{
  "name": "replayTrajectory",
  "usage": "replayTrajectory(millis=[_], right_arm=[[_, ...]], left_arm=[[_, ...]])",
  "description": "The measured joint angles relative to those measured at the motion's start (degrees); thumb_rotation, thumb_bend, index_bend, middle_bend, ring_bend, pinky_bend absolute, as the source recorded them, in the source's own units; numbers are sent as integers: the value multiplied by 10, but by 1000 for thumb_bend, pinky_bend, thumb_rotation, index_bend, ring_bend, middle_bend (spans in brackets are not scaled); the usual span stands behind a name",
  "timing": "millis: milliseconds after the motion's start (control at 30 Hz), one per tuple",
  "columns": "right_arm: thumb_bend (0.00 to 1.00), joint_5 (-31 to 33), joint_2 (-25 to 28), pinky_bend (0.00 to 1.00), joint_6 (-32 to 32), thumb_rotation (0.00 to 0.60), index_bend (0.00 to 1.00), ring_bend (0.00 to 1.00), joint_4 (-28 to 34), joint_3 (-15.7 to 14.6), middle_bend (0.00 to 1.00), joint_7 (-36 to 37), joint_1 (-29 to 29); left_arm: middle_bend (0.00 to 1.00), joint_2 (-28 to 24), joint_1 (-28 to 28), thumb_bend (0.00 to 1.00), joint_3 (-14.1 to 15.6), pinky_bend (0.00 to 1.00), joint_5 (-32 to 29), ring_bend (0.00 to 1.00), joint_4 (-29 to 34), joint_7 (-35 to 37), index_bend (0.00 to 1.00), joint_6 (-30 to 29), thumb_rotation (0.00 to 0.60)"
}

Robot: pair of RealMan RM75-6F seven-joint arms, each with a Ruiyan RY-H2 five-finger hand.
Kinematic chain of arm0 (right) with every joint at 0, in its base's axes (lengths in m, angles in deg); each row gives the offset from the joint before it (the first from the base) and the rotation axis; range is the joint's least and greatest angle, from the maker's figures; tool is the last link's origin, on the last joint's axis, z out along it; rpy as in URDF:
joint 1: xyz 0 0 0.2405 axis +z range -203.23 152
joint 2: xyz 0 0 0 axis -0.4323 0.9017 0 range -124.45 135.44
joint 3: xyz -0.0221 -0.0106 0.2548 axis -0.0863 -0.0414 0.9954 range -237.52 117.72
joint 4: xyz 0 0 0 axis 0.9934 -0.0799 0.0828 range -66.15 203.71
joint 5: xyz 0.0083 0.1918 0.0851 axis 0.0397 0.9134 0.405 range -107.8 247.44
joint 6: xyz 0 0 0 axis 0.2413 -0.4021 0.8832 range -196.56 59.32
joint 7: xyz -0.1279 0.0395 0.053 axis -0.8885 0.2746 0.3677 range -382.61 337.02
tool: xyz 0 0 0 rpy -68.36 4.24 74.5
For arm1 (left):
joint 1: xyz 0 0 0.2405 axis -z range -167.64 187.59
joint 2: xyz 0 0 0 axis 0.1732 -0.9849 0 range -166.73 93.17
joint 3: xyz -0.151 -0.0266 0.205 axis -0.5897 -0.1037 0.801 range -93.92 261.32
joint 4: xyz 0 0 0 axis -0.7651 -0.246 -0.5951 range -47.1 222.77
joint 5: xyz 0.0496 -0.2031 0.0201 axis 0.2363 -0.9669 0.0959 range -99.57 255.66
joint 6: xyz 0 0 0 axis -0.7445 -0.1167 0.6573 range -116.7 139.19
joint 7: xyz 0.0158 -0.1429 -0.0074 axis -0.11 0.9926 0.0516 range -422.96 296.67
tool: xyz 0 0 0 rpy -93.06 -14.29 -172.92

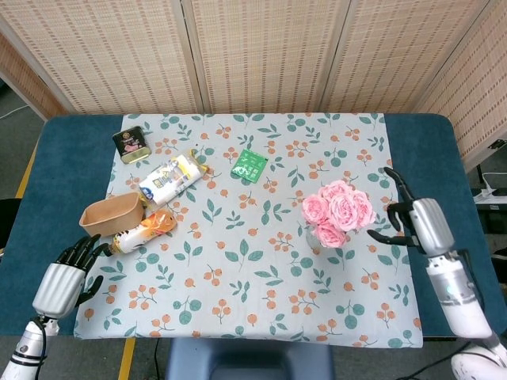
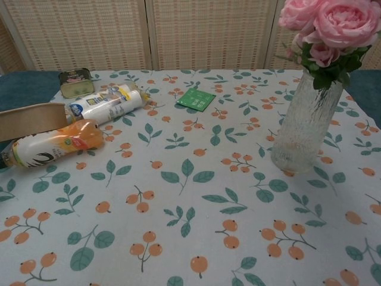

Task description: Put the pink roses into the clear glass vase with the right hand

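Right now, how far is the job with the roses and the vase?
It looks done. The pink roses stand in the glass vase, with the blooms above its rim. The right hand is beside the vase, fingers spread, holding nothing. The left hand rests idle. At most, the right arm is left to pull away.

Textured clear glass vase (image 2: 305, 122); matt printed tablecloth (image 2: 190, 202).

Behind the table (image 1: 47, 158), woven cane screen panels (image 1: 261, 55) in pale wooden frames, spanning the whole back. Blue tabletop under a white cloth (image 1: 238, 261) printed with leaves and orange berries. Grey floor (image 1: 20, 127) at left, even soft light.
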Motion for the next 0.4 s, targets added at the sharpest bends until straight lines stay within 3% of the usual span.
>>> replayTrajectory(millis=[67,200,300,400], right_arm=[[9,-9,-6,958,-50,600,354,680,0,-14,690,-81,-34],[9,-24,-24,911,-139,600,331,614,-20,-47,605,-210,-108],[10,-25,-31,777,-168,600,295,482,-35,-63,489,-250,-140],[10,-23,-33,628,-147,600,242,328,-40,-73,376,-257,-142]], left_arm=[[69,0,0,382,0,284,0,105,0,2,161,1,600],[69,0,0,382,1,284,2,105,0,1,161,0,600],[68,1,1,381,2,284,6,105,0,-1,161,-1,600],[68,0,1,382,3,284,8,105,0,-2,161,-1,600]])
